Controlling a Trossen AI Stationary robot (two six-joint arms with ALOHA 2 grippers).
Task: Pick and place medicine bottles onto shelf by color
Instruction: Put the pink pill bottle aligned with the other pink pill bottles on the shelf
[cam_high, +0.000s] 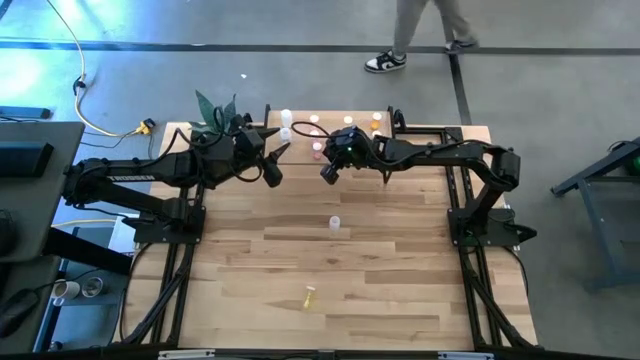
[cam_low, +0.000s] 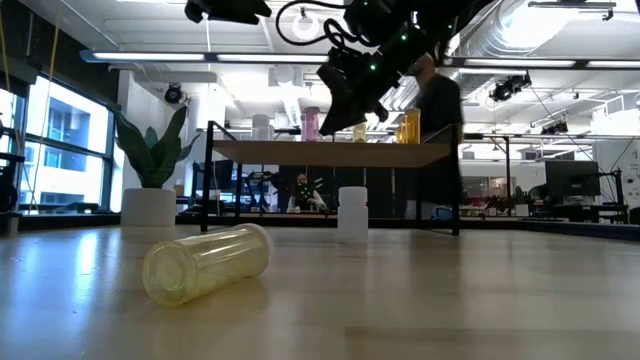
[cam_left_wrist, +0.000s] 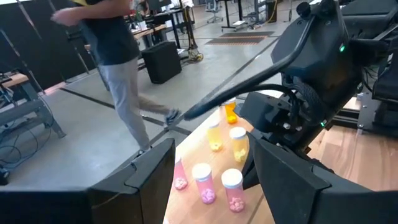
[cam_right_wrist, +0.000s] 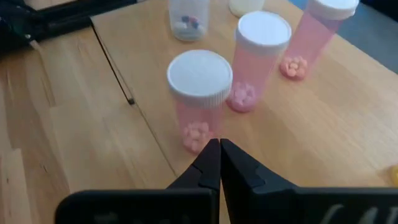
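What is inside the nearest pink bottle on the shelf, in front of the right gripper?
Small pink pills lie at the bottom of the nearest pink bottle, seen through its clear wall on the shelf. Its white cap hides any view from above. The right gripper is shut, holding nothing.

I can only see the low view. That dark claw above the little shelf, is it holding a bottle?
Observer: No. The right wrist view shows the right gripper shut on nothing, just short of a pink bottle.
Operator: How many pink ones are up there?
Observer: Three pink bottles stand close together on the shelf.
Operator: And the other arm?
Observer: The left gripper is open and empty, also near the shelf.
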